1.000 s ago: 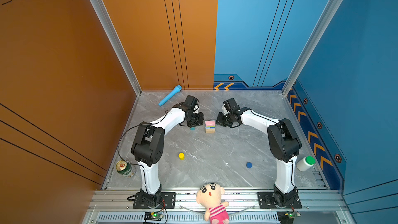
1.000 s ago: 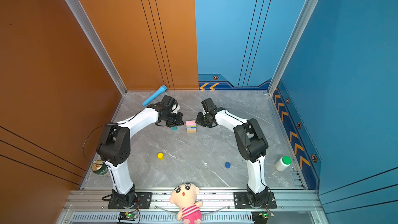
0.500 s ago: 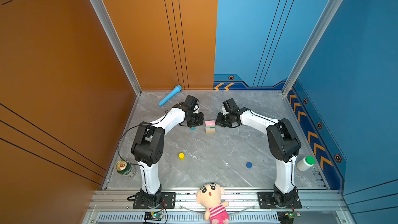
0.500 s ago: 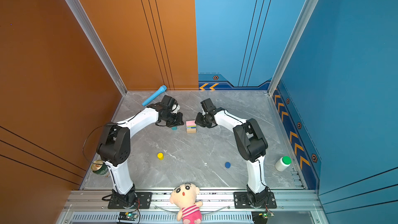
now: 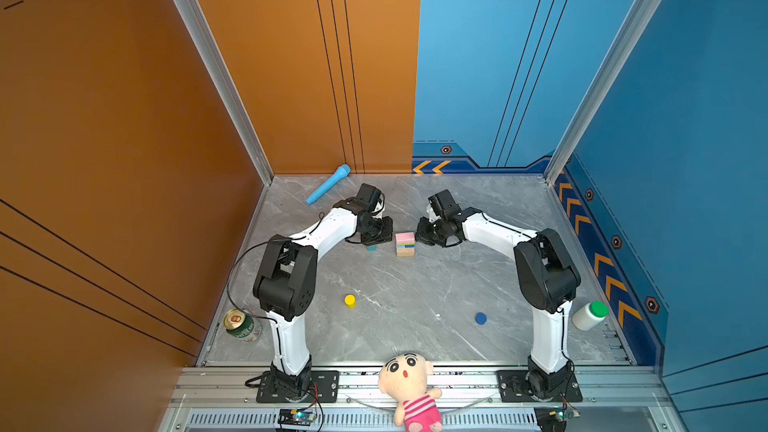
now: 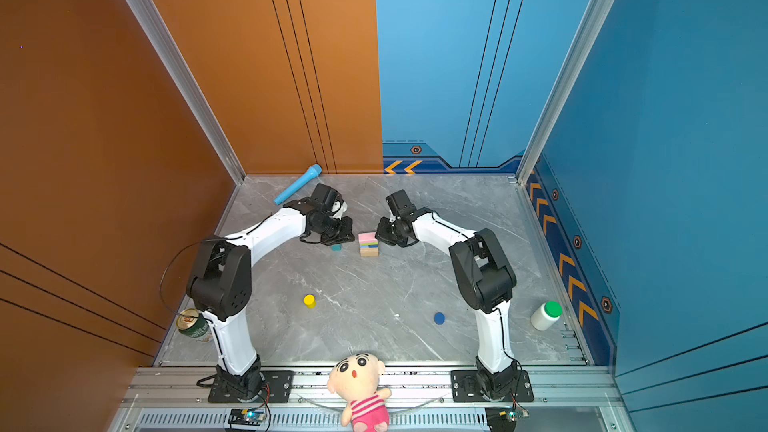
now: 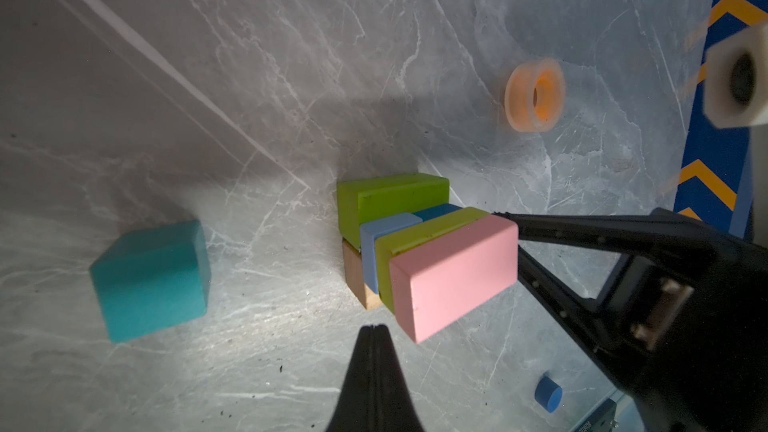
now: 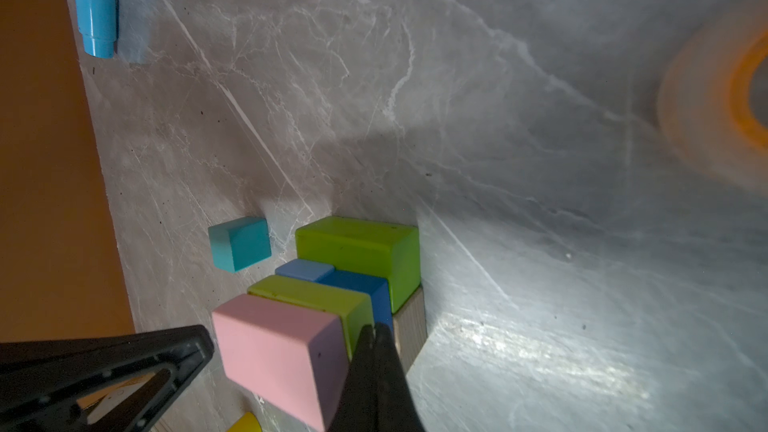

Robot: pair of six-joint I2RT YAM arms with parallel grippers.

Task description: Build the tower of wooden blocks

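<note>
The wood block tower stands mid-table in both top views: a pink brick on top, then lime, blue cubes, lime and a tan base. My left gripper is shut and empty, its tip just off the pink brick's corner. My right gripper is shut and empty too, its tip against the tower's opposite side. A teal cube lies loose left of the tower. A yellow cylinder and a dark blue cylinder sit nearer the front.
A light-blue toy microphone lies at the back left, an orange tape ring beyond the tower. A drink can sits front left, a white bottle with green cap front right, a doll on the front rail.
</note>
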